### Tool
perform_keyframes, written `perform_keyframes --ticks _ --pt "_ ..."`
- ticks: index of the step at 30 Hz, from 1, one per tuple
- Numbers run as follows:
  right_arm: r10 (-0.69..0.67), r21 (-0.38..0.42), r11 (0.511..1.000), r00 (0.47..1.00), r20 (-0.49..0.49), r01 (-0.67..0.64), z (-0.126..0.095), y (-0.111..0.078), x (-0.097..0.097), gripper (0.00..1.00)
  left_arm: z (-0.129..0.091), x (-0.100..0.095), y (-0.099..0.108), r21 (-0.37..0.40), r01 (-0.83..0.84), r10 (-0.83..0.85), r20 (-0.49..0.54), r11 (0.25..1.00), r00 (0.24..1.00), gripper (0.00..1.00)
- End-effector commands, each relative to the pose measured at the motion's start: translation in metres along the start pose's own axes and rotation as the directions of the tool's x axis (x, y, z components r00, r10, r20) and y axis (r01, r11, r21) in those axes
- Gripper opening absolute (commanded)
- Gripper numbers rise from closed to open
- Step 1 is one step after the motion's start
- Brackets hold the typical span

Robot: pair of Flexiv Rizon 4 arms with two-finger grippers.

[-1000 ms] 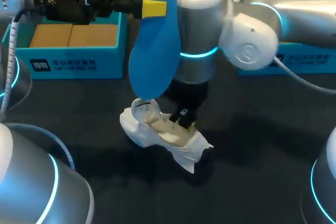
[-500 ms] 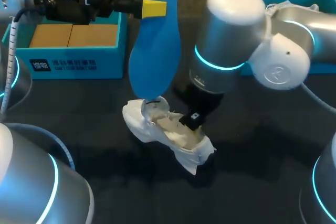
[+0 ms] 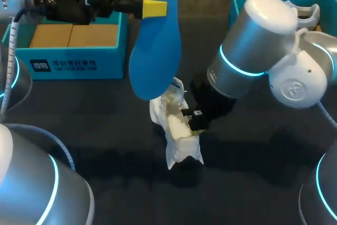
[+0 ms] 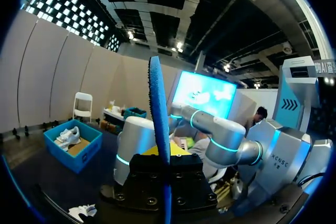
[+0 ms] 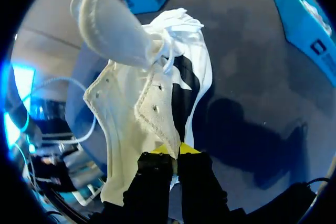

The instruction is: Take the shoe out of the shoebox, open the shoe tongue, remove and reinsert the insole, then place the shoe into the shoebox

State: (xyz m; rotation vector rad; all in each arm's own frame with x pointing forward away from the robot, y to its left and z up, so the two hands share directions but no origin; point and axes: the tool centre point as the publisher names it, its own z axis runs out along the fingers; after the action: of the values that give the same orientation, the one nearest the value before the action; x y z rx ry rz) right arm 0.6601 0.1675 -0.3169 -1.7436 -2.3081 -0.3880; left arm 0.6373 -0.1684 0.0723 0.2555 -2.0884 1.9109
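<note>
Dark table [image 3: 95,130] with a blue shoebox [image 3: 68,61] in the upper left. A blue insole [image 3: 155,51] hangs upright at top centre, pinched in the left gripper [image 3: 152,8]. Just below, mid-frame, the white shoe [image 3: 176,140] (opening facing up) has its collar edge clamped by the right gripper [image 5: 172,150]

Insole [image 3: 155,40]: blue, matt, foam-like; thin edge finely grainy.
Shoe [image 3: 176,130]: white, soft, matt. Off-white woven cloth lining, padded cloth tongue, stitched collar edge a little rough, cord laces.
Shoebox [image 3: 73,59]: cardboard. Teal outer skin with a faint sheen, bare brown board inside, dull.
Table [image 3: 263,183]: dark, matt, even.
Right arm [image 3: 253,51]: silver shell, smooth, satin gloss with soft highlights.
Left gripper [image 3: 153,8]: black matt body with small screw heads; yellow tip smooth, plastic-looking.
</note>
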Motion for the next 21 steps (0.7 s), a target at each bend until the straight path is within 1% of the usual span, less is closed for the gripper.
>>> perform_keyframes --ticks 1,3,6,11,17,21 --pt "0.062 -0.088 0.994 0.998 -0.029 -0.064 0.006 -0.005 -0.002 0.0 0.001 -0.001 0.0 -0.001 0.0 0.0 -0.001 1.0 1.0 0.0" --pt "0.102 -0.088 0.991 0.995 -0.009 -0.102 0.008 -0.005 -0.001 0.0 0.001 -0.001 0.0 -0.001 0.0 0.0 -0.001 1.0 1.0 0.0" --pt "0.124 -0.104 0.987 0.992 -0.017 -0.125 0.012 -0.006 0.0 0.0 0.001 -0.001 0.0 -0.001 0.0 0.0 -0.001 1.0 1.0 0.0" --pt "0.122 -0.098 0.987 0.992 -0.032 -0.125 0.021 -0.004 0.0 0.0 0.001 -0.001 0.0 -0.001 0.0 0.0 -0.001 1.0 1.0 0.0" --pt "0.119 -0.097 0.988 0.992 -0.033 -0.122 0.024 -0.003 0.003 0.0 0.001 -0.001 0.0 -0.001 0.0 0.0 -0.001 1.0 1.0 0.0" --pt "0.114 -0.098 0.988 0.993 -0.037 -0.117 0.031 -0.002 0.001 0.0 0.001 -0.001 0.0 -0.001 0.0 0.0 -0.001 1.0 1.0 0.0"
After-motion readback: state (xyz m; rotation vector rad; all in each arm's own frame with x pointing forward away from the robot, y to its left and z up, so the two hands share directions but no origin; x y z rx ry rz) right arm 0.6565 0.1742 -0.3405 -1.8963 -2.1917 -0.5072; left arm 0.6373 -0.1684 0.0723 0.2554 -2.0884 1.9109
